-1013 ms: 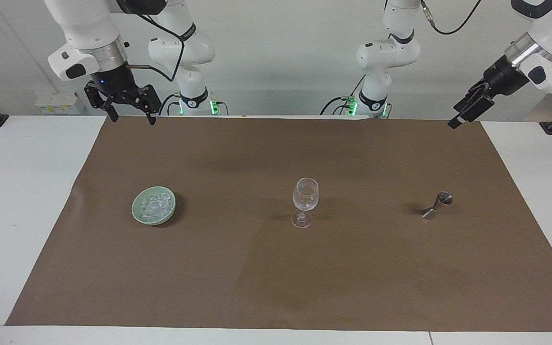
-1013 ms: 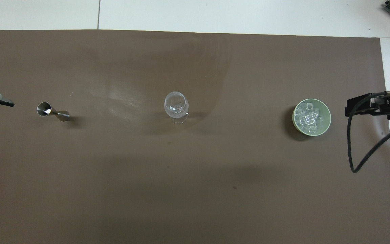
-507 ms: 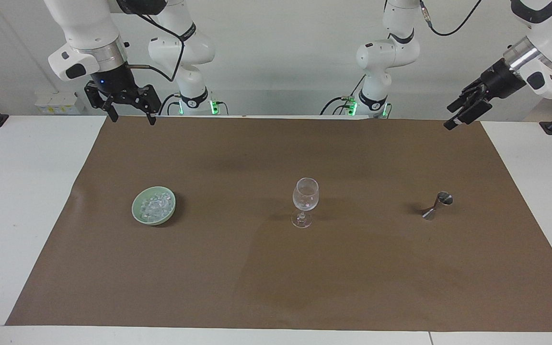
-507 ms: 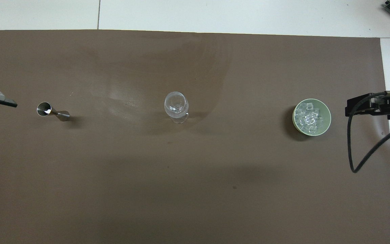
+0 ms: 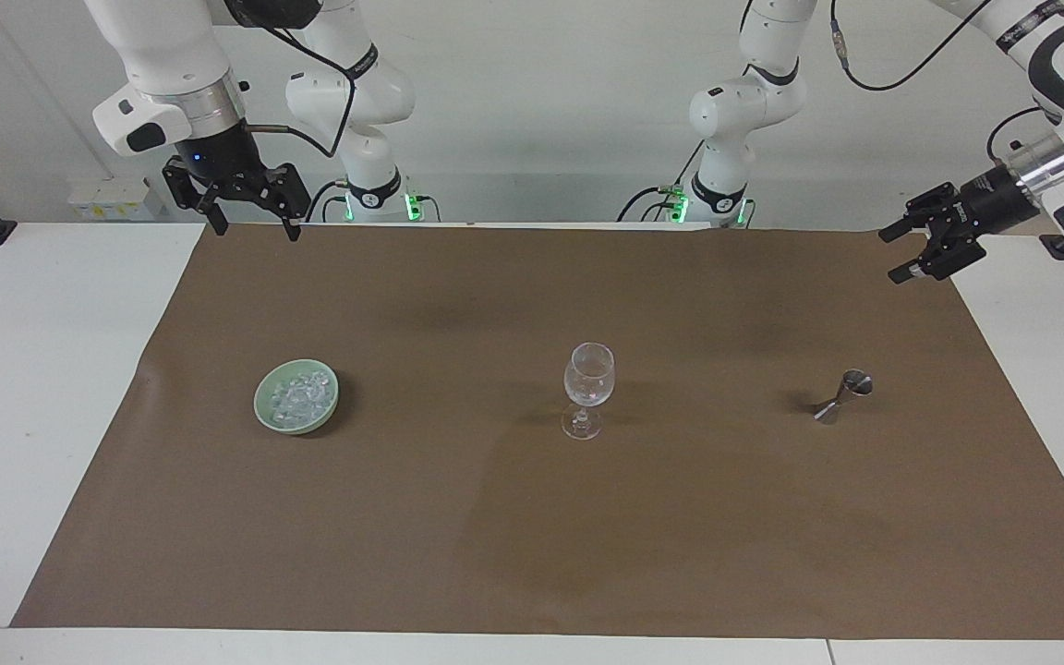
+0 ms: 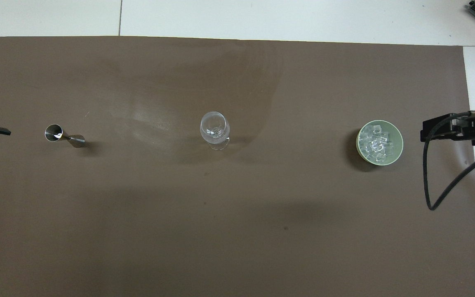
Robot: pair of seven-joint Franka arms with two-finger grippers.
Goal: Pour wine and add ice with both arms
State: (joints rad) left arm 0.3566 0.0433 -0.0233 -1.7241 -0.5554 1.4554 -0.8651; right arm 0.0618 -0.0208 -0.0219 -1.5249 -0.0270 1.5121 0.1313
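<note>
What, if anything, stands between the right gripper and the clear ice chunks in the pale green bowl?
Nothing visible does. The right gripper, open and empty, hangs over the brown mat's right edge. Between it and the clear ice chunks in the pale green bowl lies only bare mat. The clear stemmed wine glass stands well aside, mid-table.

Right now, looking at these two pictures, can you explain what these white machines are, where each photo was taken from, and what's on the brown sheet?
They are two white robot arms with black two-finger grippers. One picture faces them across the table; the other looks down from above their end. On the brown paper sheet stand a pale green bowl of clear ice chunks toward the right arm's end, an empty clear stemmed wine glass in the middle, and a small steel hourglass-shaped measuring cup toward the left arm's end. The right gripper and left gripper both hang open over the sheet's edges, holding nothing.
</note>
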